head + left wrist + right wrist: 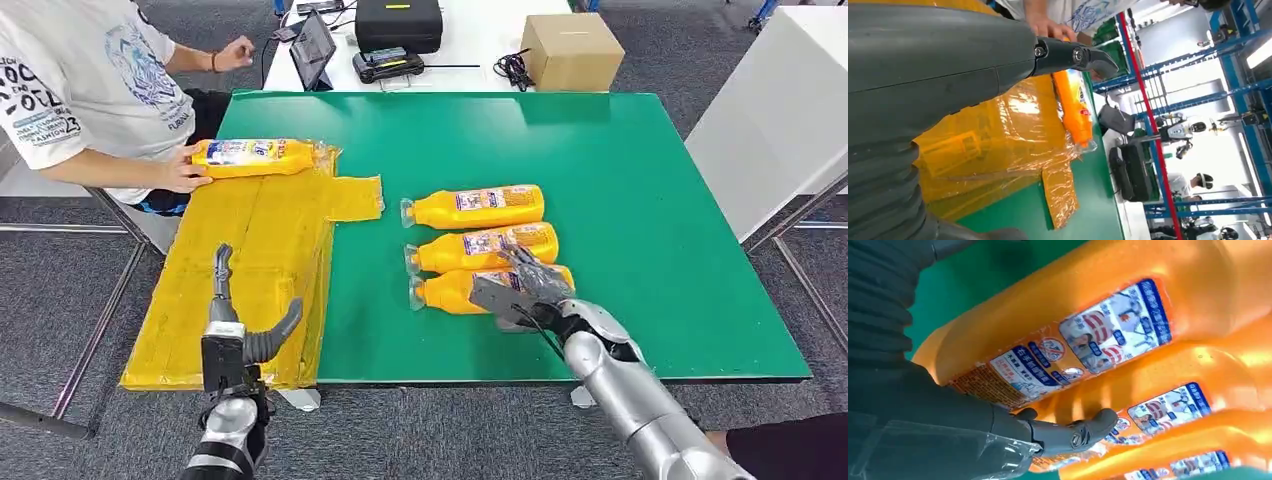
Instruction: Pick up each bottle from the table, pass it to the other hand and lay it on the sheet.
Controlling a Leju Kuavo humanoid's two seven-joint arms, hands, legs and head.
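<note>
At the lower left of the head view the left hand point(232, 335) is held over the near edge of the yellow sheet point(255, 265), fingers spread and nothing gripped. At lower centre the right hand point(520, 290) is laid on the nearest bottle point(470, 290) of three lying side by side on the green table point(620, 200); its fingers are not closed on that bottle. At upper left a fourth bottle point(255, 157) is seen on the sheet's far end, touched by a person's hand point(185, 170).
</note>
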